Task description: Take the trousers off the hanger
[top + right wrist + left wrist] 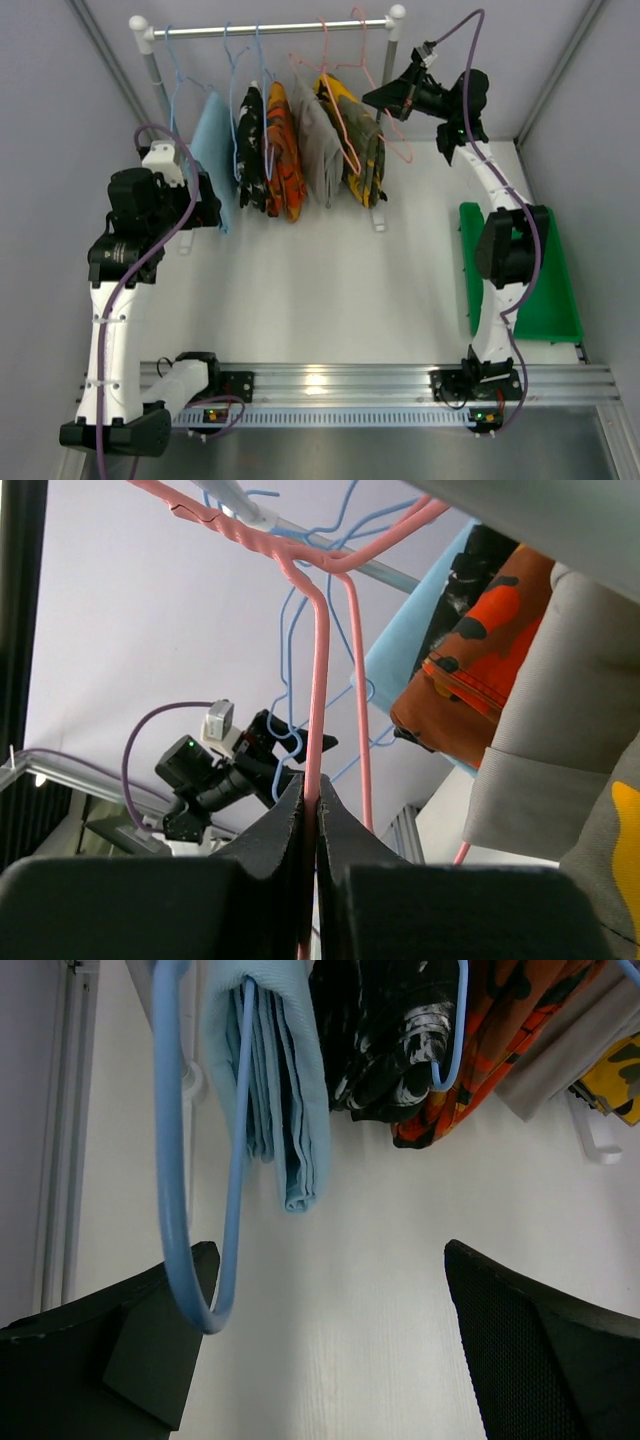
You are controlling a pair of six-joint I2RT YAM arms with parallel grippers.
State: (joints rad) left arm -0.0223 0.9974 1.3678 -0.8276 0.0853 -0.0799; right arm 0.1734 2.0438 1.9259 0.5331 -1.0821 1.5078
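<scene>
The hanger [318, 660] was pinched tight by the right gripper [312, 798] — the trousers [360, 150] were hung close by — and the left gripper [330, 1345] was held agape.

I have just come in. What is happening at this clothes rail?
The right pincer is shut on the wire of the pink hanger, close under the rail. The camouflage trousers hang there among the other garments, not yet removed. The left pincer is open and holds nothing; it sits beside a blue hanger carrying light blue cloth.
</scene>
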